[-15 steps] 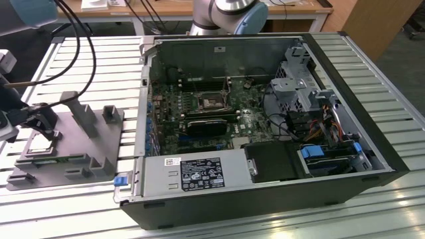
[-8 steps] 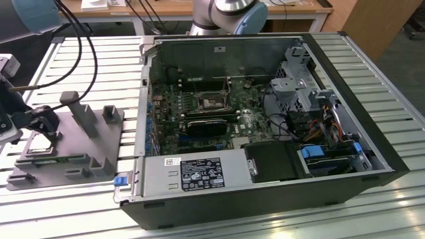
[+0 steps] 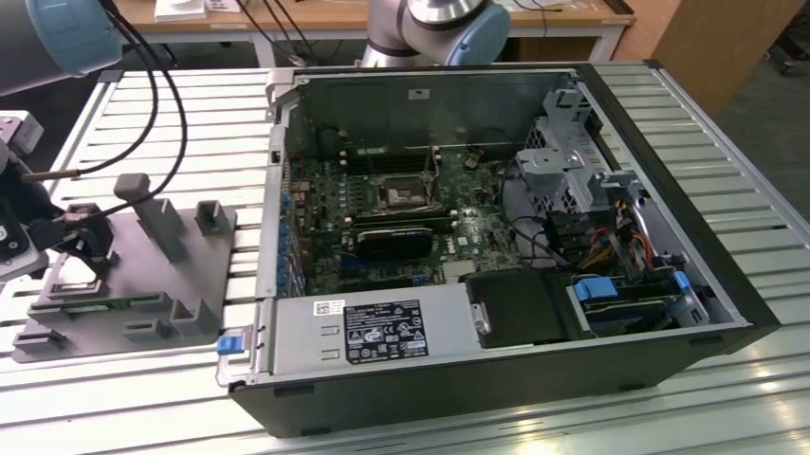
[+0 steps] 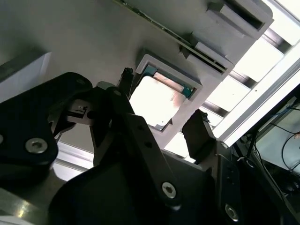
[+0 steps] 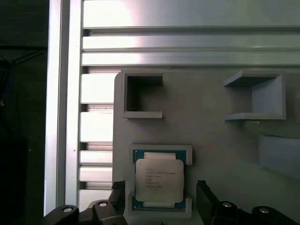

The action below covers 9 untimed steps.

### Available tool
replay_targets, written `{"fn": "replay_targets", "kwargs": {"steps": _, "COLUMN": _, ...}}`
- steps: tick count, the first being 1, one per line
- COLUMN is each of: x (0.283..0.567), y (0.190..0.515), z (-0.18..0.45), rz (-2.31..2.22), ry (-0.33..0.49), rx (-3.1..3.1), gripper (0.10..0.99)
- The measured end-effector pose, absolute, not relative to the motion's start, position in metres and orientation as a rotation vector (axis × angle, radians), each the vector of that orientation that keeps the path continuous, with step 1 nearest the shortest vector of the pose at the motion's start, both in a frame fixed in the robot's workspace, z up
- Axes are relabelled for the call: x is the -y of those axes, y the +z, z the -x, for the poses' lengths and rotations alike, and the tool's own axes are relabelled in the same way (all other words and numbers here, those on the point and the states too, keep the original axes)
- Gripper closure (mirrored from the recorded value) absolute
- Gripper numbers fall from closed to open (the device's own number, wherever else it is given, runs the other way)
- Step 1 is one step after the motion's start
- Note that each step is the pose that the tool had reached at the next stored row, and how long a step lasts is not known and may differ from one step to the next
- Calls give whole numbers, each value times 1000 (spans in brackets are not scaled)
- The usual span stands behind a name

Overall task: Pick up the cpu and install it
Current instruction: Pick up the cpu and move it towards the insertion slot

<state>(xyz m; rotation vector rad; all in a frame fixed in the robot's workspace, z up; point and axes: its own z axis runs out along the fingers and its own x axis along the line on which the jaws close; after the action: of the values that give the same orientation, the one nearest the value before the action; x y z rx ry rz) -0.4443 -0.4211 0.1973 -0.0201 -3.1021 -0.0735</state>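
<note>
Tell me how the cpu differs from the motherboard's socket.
The cpu has a bright silver top; the socket looks dark with a metal frame. The cpu lies in a recess of the grey block outside the case; the socket sits on the motherboard inside it. Open fingers flank the cpu, not the socket. Both are square and lie flat.

In the first wrist view the picture's edge is cutting off both fingers (image 5: 206, 197) just past their tips, and the print on the cpu (image 5: 159, 180) is coming out too small to tell. In the second wrist view glare is washing out the cpu's top, and the gripper's dark linkage is covering one edge of it. In the exterior view the left edge is cropping the gripper (image 3: 79, 254), which is hiding part of the grey block (image 3: 120, 280), and the arm (image 3: 437, 24) is running off the top edge.
</note>
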Motion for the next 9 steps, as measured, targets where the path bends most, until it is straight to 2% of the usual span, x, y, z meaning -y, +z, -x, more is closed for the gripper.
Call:
{"fn": "replay_targets", "kwargs": {"steps": 5, "x": 419, "y": 194, "z": 446, "rz": 20, "ry": -74, "rx": 3102, "gripper": 392}}
{"fn": "replay_targets", "kwargs": {"steps": 6, "x": 418, "y": 193, "z": 446, "rz": 20, "ry": -74, "rx": 3102, "gripper": 463}}
{"fn": "replay_targets", "kwargs": {"steps": 9, "x": 417, "y": 191, "z": 447, "rz": 20, "ry": -74, "rx": 3102, "gripper": 463}}
